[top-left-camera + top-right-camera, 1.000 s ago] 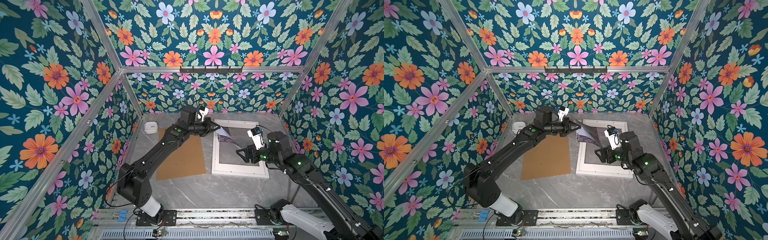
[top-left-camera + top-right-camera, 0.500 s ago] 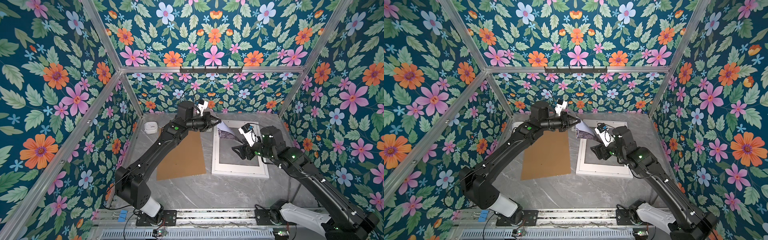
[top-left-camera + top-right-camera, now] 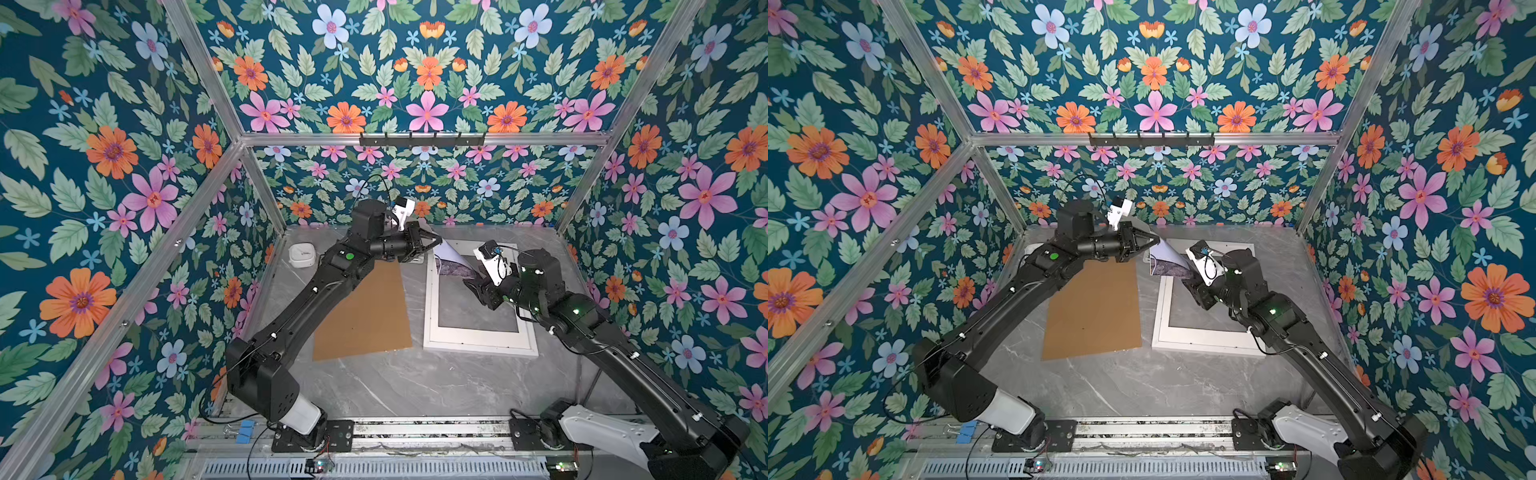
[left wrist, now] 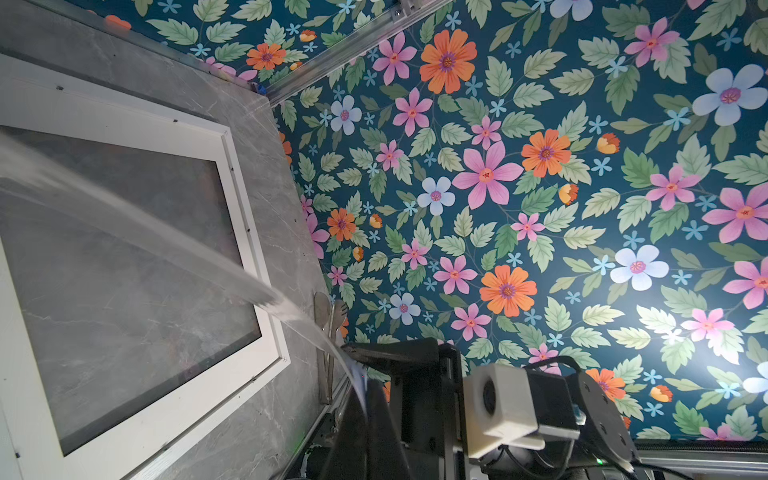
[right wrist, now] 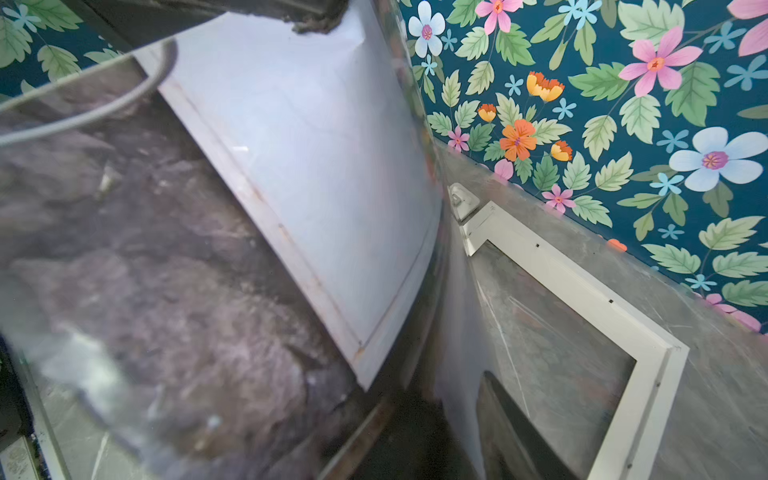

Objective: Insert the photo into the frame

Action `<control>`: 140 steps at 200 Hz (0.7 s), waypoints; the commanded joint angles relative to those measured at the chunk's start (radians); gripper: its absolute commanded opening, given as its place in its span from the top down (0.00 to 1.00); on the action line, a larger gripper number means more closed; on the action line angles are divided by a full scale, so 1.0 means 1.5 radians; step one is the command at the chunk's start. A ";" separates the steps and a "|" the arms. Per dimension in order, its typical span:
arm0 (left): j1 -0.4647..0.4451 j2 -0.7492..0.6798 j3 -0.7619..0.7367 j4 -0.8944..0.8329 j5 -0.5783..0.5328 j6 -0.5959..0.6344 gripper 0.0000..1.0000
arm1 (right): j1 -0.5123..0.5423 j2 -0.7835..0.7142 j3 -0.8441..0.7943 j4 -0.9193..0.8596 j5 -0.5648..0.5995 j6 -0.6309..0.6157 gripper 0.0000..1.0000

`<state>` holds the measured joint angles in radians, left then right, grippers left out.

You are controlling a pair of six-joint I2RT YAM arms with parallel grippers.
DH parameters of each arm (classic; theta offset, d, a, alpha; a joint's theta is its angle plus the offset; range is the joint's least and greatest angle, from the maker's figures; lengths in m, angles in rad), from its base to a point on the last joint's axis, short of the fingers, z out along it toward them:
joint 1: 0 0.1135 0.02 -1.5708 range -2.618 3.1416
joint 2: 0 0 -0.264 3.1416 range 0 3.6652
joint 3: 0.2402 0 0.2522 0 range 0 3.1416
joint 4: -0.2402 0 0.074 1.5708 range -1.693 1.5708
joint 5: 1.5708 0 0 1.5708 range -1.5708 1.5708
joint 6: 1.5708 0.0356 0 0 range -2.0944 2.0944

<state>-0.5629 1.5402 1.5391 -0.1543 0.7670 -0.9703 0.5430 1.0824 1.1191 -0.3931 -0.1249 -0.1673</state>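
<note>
We are seeing the left gripper (image 3: 437,242) clamping tight on a corner of the photo (image 3: 451,261), holding it raised and curling above the far end of the frame (image 3: 478,344); the frame is lying flat on the marble table (image 3: 395,386), just beside the brown backing board (image 3: 365,311); the right gripper (image 3: 473,286) is sitting at the photo's lower edge, its fingers (image 4: 395,353) flanking the sheet in the right wrist view; we are unable to tell whether they are pinching it.
</note>
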 commanded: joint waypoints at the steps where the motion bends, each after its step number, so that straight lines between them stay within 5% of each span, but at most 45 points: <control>1: 0.001 -0.004 0.007 0.010 0.006 0.002 1.00 | 0.000 0.003 -0.008 0.066 -0.011 -0.013 0.52; 65: 0.001 -0.008 0.014 0.002 0.003 0.008 1.00 | 0.001 0.010 -0.011 0.088 -0.029 0.007 0.73; 98: 0.002 -0.007 0.013 0.001 -0.005 0.010 1.00 | 0.001 -0.012 -0.032 0.108 -0.035 0.025 0.76; 140: 0.003 -0.002 0.019 0.004 -0.007 0.010 1.00 | 0.001 -0.015 -0.036 0.105 -0.047 0.035 0.96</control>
<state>-0.5629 1.5352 1.5570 -0.1577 0.7521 -0.9699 0.5438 1.0599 1.0637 -0.2638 -0.1806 -0.1341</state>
